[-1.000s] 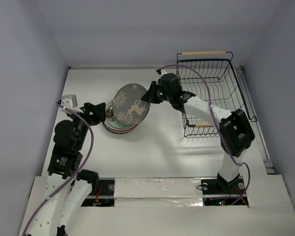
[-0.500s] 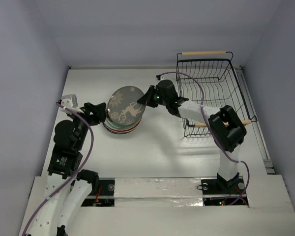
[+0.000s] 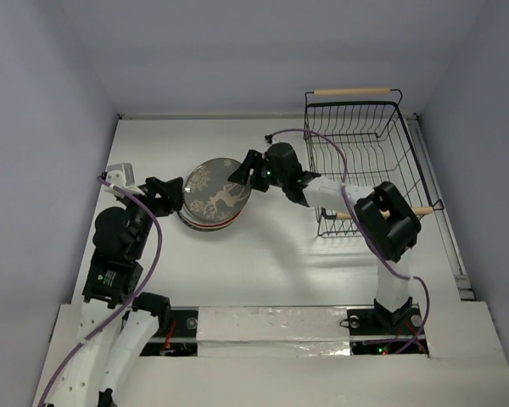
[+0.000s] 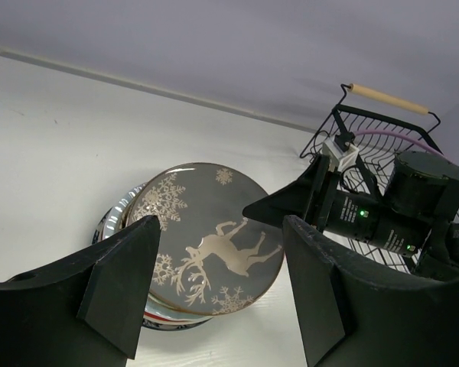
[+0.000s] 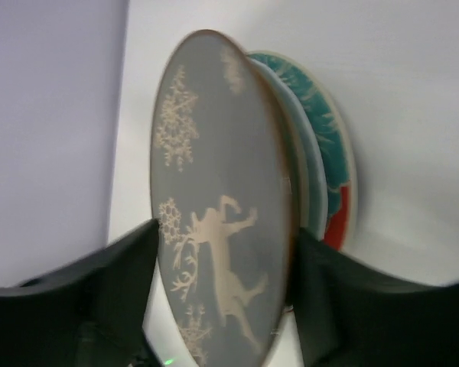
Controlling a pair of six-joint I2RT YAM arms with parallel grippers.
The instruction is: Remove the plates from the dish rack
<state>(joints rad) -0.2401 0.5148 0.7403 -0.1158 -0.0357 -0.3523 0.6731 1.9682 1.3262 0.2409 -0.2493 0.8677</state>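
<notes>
**Top view**
- Stack (image 3: 205, 217) of plates: left of centre on the table (image 3: 271, 254), well apart from the rack (image 3: 356, 106). This is judged to be the drop-off point, within reach of both arms.
- Reindeer plate (image 3: 216, 191): uppermost on the stack, face up.
- Right gripper (image 3: 242, 174): stretched out from the rack side to the plate's right rim. The spread of its fingers is too small to read here.
- Left gripper (image 3: 174, 193): at the stack's left edge, nothing held, judged to be on standby.
- Rack: no plate is made out inside it, so the unloading is judged near its end.

**Left wrist view**
- Left gripper (image 4: 222, 225): fingers spread wide, nothing between them, aimed at the stack from just beside it.
- Reindeer plate (image 4: 206, 245): lower plates are seen only as thin rims beneath it.
- Right gripper (image 4: 260, 208): tip at the plate's far rim; contact cannot be told.
- Rack (image 4: 382, 122): cut off at the right edge and partly hidden by the right arm.

**Right wrist view**
- Right gripper (image 5: 223, 237): fingers (image 5: 84, 298) set apart, either side of the reindeer plate (image 5: 222, 199). No clamping is visible.
- Teal-and-red plate (image 5: 333, 168): showing behind, with a pale rim between the two.
- The picture is blurred. Whether the top plate lies flat or tipped cannot be told, and the plates beneath it are only partly visible.
</notes>
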